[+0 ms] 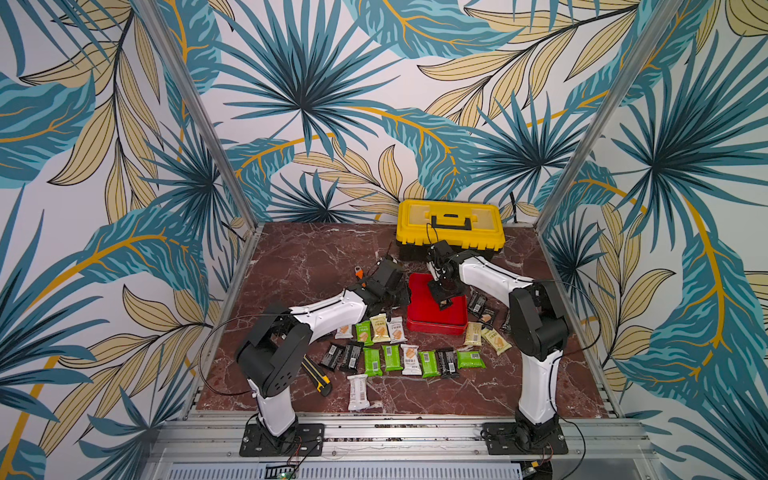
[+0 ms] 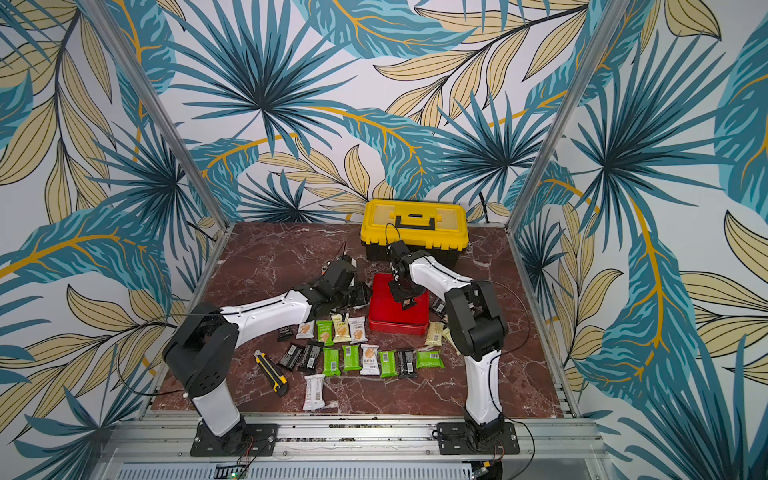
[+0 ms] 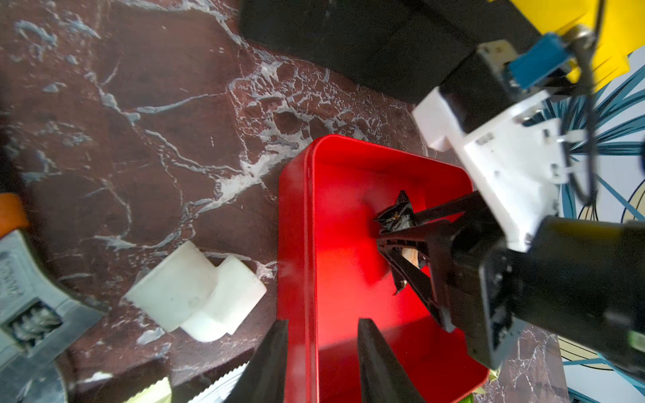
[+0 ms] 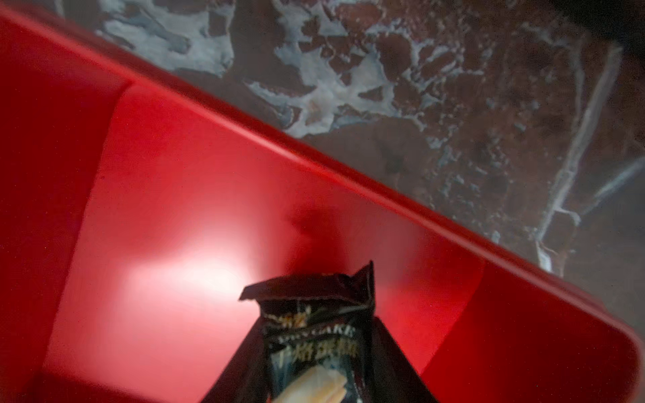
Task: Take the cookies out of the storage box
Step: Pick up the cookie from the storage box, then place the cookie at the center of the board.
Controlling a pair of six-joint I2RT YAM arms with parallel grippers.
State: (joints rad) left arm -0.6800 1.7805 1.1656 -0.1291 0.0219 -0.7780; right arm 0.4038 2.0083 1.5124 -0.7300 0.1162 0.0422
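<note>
Your right end effector (image 1: 443, 304) pinches a black cookie packet (image 4: 314, 335) inside the red storage box (image 3: 300, 244), while your left end effector (image 3: 324, 324) straddles its wall, jaws apart.

Both top views are bright, evenly lit and crisp; shadows on the dark red marble tabletop (image 1: 291, 257) are soft. In the left wrist view the shallow red plastic tray (image 3: 296, 244) carries darker shadows on its floor, the white plastic pipe elbow (image 3: 195, 293) looks soft, and the grey metal wrench (image 3: 31, 296) is blurred. The right wrist view is dimmer and hazy: 1 white hot spot glares on the tray (image 4: 181, 279), and the black wrapped packet (image 4: 314, 335) has smeared print.
</note>
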